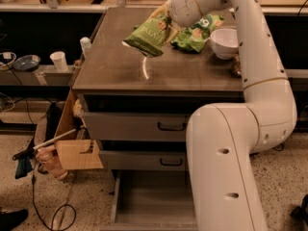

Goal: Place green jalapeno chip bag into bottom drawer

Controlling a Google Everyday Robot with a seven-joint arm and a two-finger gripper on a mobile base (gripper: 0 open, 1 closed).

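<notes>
Hand (167, 17) up over the back part of the desk (110, 69), closed on the top edge of the green jalapeno chip bag (147, 36). Most of the hand is hidden behind the white wrist. The bag hangs from it clear of the brown desktop, tilted, with its lower end pointing toward the left front. A pale glint shows on the desktop just beneath the bag.

Just to the right of the hand a brighter green bag (196, 32) lies flat on the desk. Beside that, nearer the right edge, sits a white bowl (225, 42). The robot's arm (262, 81) rises from the foreground on the right, bends by the desk's right side and reaches over the top to the bag.

Below the desktop the front shows three grey drawers. The top drawer (127, 126) and the middle drawer (132, 160) are closed or nearly so, each with a black curved handle. The bottom drawer (154, 201) is pulled out in front, a shallow grey tray, well below the bag and the hand. An open cardboard box (77, 153) leans at the desk's left side. Farther left, a white paper cup (59, 60) stands on a low shelf.
</notes>
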